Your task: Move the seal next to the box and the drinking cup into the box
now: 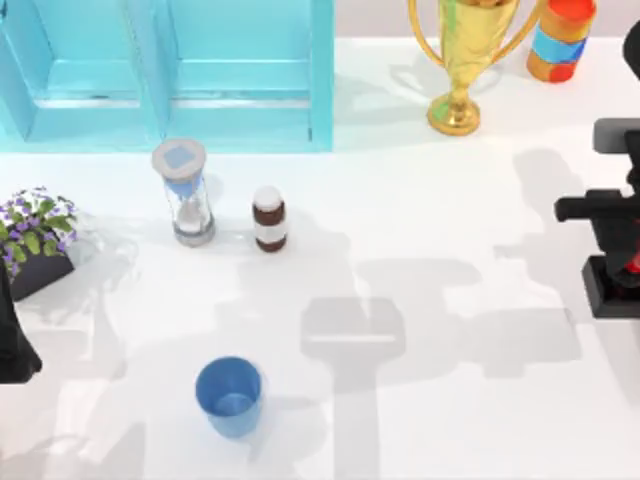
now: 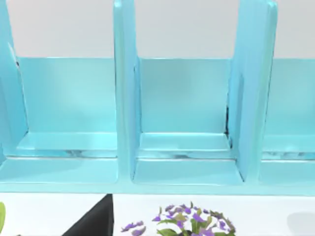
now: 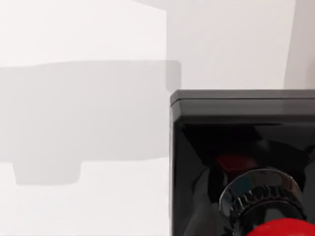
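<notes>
One tool — right (image 1: 628,262) — apparently directly over the seal (image 3: 241,162), grip state unclear.

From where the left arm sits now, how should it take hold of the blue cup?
Come straight down on the drinking cup. It stands upright, mouth open upward, with clear space around it on the table. Put one of the fingers inside the rim, one outside, and pinch the wall; the tapered sides could slip in a side grip.
</notes>
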`<state>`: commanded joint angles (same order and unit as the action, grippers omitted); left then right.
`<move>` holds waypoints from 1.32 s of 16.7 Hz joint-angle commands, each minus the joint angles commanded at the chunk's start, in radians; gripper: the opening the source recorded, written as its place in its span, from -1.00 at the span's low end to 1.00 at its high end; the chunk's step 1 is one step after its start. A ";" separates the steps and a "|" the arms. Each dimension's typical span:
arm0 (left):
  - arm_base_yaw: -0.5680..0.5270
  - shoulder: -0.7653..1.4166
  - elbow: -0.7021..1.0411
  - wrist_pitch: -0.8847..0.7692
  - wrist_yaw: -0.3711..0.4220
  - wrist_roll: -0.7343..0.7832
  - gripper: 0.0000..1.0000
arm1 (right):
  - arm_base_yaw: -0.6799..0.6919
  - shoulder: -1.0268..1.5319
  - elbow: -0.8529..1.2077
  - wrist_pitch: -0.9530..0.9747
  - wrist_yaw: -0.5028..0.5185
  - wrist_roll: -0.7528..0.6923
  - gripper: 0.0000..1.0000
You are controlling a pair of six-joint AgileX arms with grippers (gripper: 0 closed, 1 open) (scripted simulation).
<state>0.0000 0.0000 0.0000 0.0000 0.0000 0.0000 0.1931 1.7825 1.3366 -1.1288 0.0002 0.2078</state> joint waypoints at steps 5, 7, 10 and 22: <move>0.000 0.000 0.000 0.000 0.000 0.000 1.00 | 0.000 0.000 0.000 0.000 0.000 0.000 0.36; 0.000 0.000 0.000 0.000 0.000 0.000 1.00 | 0.000 0.000 0.000 0.000 0.000 0.000 0.66; 0.000 0.000 0.000 0.000 0.000 0.000 1.00 | 0.000 0.000 0.000 0.000 0.000 0.000 1.00; 0.000 0.000 0.000 0.000 0.000 0.000 1.00 | 0.000 0.004 0.075 -0.075 -0.001 0.000 1.00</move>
<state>0.0000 0.0000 0.0000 0.0000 0.0000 0.0000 0.1929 1.7866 1.4119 -1.2035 -0.0003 0.2077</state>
